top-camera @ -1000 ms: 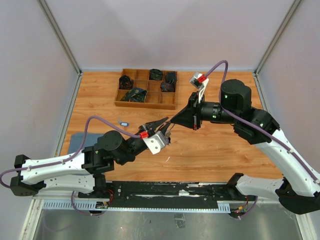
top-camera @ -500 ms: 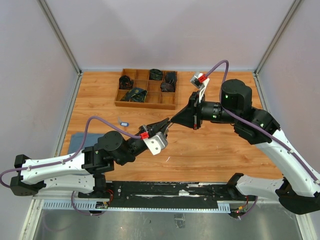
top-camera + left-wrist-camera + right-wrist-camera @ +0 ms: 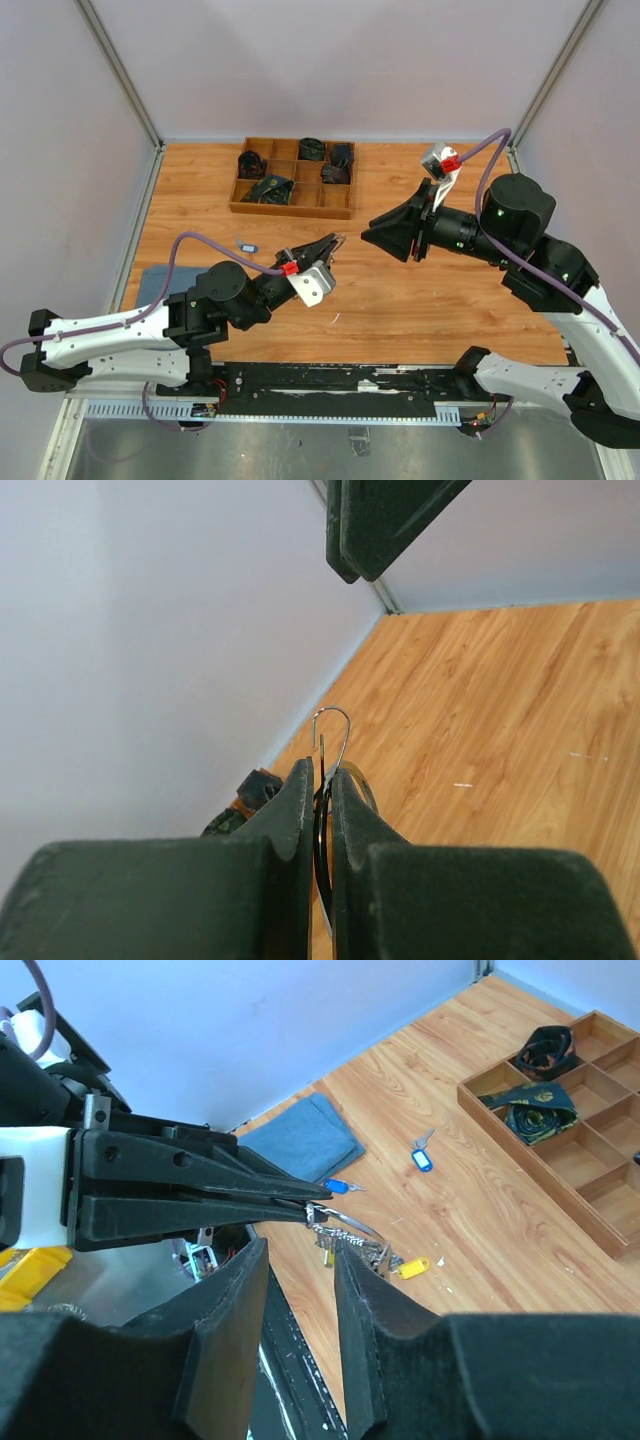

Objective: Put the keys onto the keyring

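holding the keyring while the right arm stands free

**jaws.** i read the left gripper [image 3: 320, 780] as pressed together on the keyring [image 3: 348, 1224], with thin silver wire rising from between its fingertips in a narrow hooked loop. the right gripper [image 3: 300, 1248] has its jaws partly spread with nothing between them. from above it stands well apart from the left one, aimed toward it.

**where the ring is.** the keyring is held in the air above the table [image 3: 450, 310], roughly mid-table and toward the near edge. it is touching nothing but the left fingers.

**step in hand.** i judge this to be a gap between threadings, with the ring presented and the right arm unloaded. a yellow key [image 3: 412, 1267] shows just below the ring and seems to hang from it with some silver metal. a blue key [image 3: 338, 1186] shows just beyond the left fingertip. i cannot tell whether it lies on the table or hangs.

**next move.** the right gripper needs a loose key pinched by its head, hole exposed, then a fine alignment of that hole with the wire's free end. the left grip must not shift.

**how the ring looks.** it is thin, bright and springy-looking, and is seen almost edge-on from the left wrist.

**further out.** a blue tag [image 3: 422, 1161], a folded cloth [image 3: 305, 1138] and the wooden tray [image 3: 290, 208] lie beyond.
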Available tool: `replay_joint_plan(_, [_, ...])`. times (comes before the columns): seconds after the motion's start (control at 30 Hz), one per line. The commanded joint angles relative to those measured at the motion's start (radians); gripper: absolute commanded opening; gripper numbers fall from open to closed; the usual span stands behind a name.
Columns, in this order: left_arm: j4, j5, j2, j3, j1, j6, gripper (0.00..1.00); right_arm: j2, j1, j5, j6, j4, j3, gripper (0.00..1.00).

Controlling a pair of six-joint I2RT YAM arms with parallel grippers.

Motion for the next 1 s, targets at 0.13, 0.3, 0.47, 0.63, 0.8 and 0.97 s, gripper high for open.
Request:
replay_joint_plan(0.13, [-0.007, -0.008, -0.012, 0.02, -0.004, 0.019, 0.0, 0.008, -0.009, 0.192, -0.042, -0.059, -0.008, 0.36])
replay_joint_plan(0.3, [-0.021, -0.026, -0.018, 0.01, -0.003, 0.01, 0.01, 0.035, -0.01, 0.377, -0.053, -0.178, -0.026, 0.42])
replay_joint_plan(0.47, [-0.037, -0.059, -0.027, 0.001, 0.04, -0.04, 0.01, 0.072, -0.02, 0.415, -0.021, -0.197, -0.13, 0.43])
replay_joint_plan(0.63, [-0.091, -0.015, -0.056, 0.001, 0.185, -0.124, 0.01, 0.109, -0.032, 0.354, 0.034, -0.107, -0.272, 0.44])
replay_joint_plan(0.8, [-0.128, 0.025, -0.119, -0.016, 0.273, -0.161, 0.01, 0.137, -0.031, 0.232, 0.086, 0.104, -0.463, 0.49])
replay_joint_plan(0.97, [-0.185, 0.008, -0.149, 0.002, 0.279, -0.163, 0.0, 0.217, -0.024, 0.1, 0.112, 0.341, -0.597, 0.53])
